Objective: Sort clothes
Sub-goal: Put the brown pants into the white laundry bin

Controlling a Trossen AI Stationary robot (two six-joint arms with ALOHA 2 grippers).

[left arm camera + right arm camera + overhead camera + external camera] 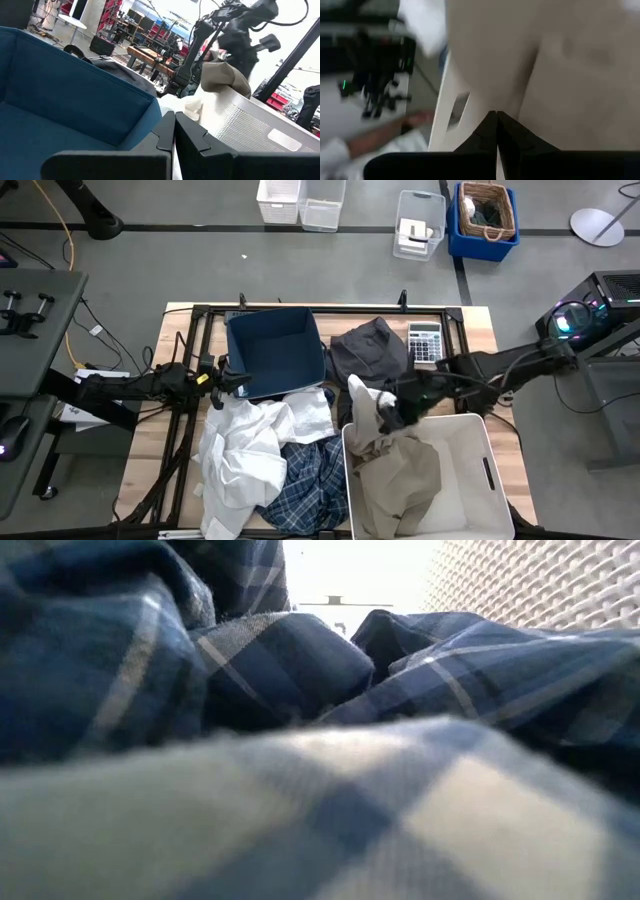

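Observation:
My right gripper (pixel 398 412) is shut on the beige-khaki piece (pixel 395 470) over the large white bin's (pixel 480 430) far-left corner. Most of that piece lies in the bin. My left gripper (pixel 228 380) is shut and empty beside the dark blue bin's (pixel 275 345) near-left corner; its closed fingers (pixel 174 135) show in the left wrist view. White shirts (pixel 250 445) lie heaped on the table in front of the blue bin. The blue-white plaid shirt (pixel 305 485) lies at the near edge and fills the low view (pixel 300 670). The dark grey piece (pixel 368 350) lies at the far side. My right gripper pinches a fold of the beige-khaki piece (pixel 512 100) between its two shut fingers, coming from above and slanting down. The cloth hangs slack below the gripper (pixel 222 75), and its lower part lies inside the white bin.
A calculator (pixel 425 340) lies on the table at the far right, next to the dark grey piece. The white bin's textured wall (pixel 530 580) stands close to the plaid shirt. A black frame (pixel 320 310) runs round the table top.

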